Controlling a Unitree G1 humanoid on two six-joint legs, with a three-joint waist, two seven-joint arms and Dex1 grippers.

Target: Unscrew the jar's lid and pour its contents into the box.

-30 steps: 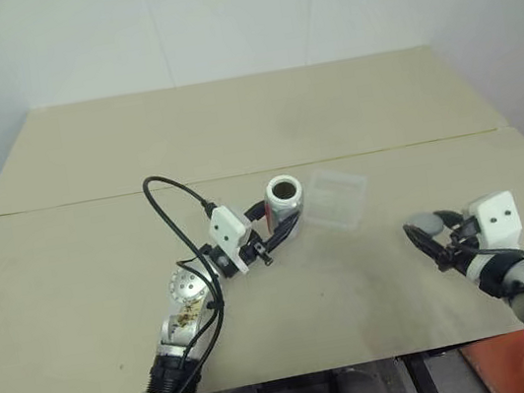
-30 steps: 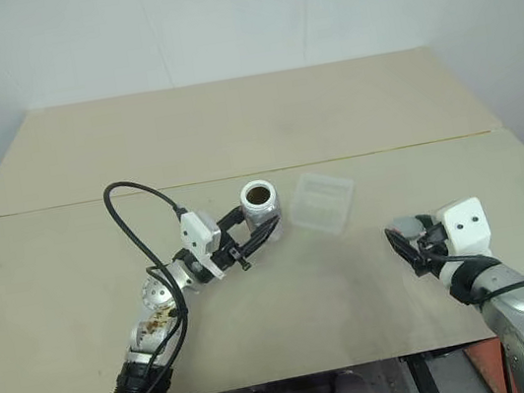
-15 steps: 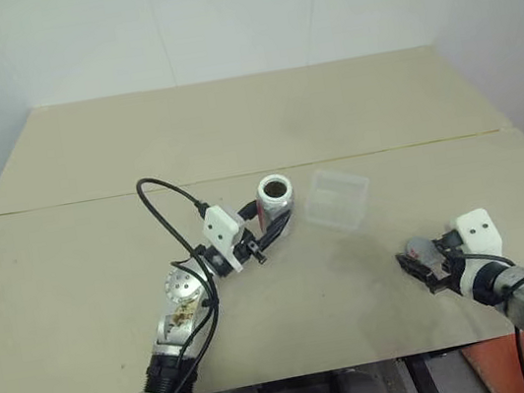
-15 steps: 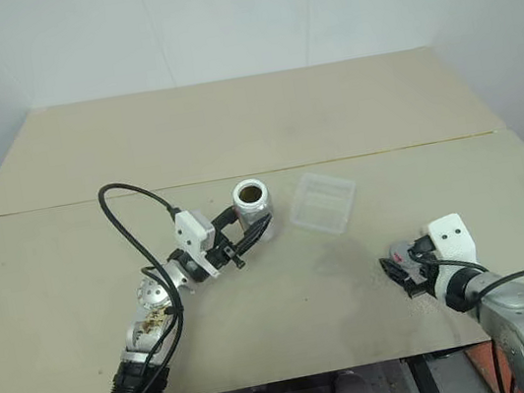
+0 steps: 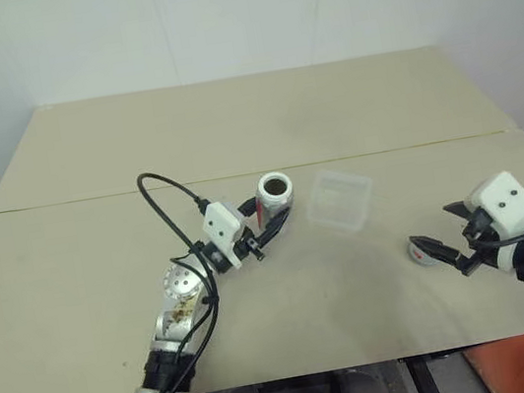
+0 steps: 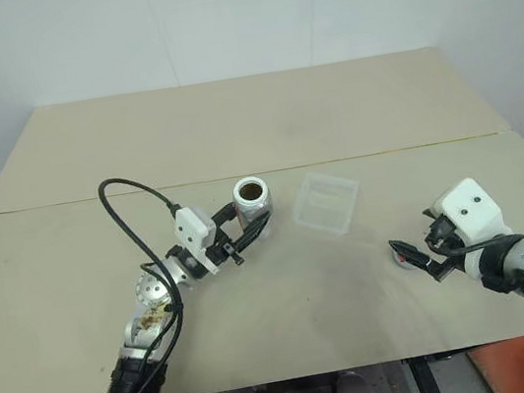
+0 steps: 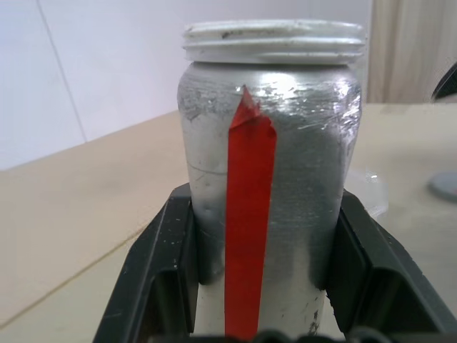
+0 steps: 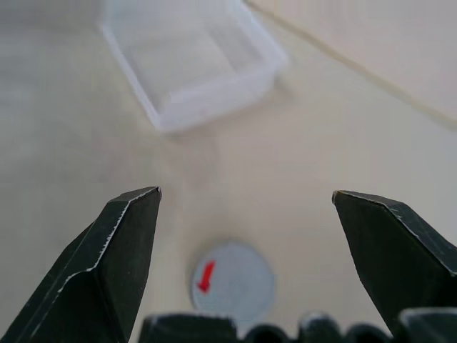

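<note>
The jar point(image 5: 275, 195) is a silvery cylinder with a red stripe point(image 7: 250, 214), held upright just above the table. My left gripper point(image 5: 268, 220) is shut on its lower half, one black finger point(image 7: 161, 275) on each side. The jar's white threaded mouth is uncovered, and brown contents point(image 6: 251, 192) show inside. The lid point(image 5: 419, 251), a flat grey disc with a small red mark point(image 8: 233, 283), lies on the table at the right. My right gripper point(image 8: 244, 194) hangs open just above it, holding nothing. The clear plastic box point(image 5: 339, 199) sits right of the jar.
The tan table point(image 5: 230, 122) has a seam running across it behind the jar and box. A black cable point(image 5: 169, 206) loops up from my left arm. The table's right edge lies close beside my right arm.
My right gripper came down to the table with the lid, opened and left it there, then rose. The left gripper has kept hold of the jar in about the same place.
</note>
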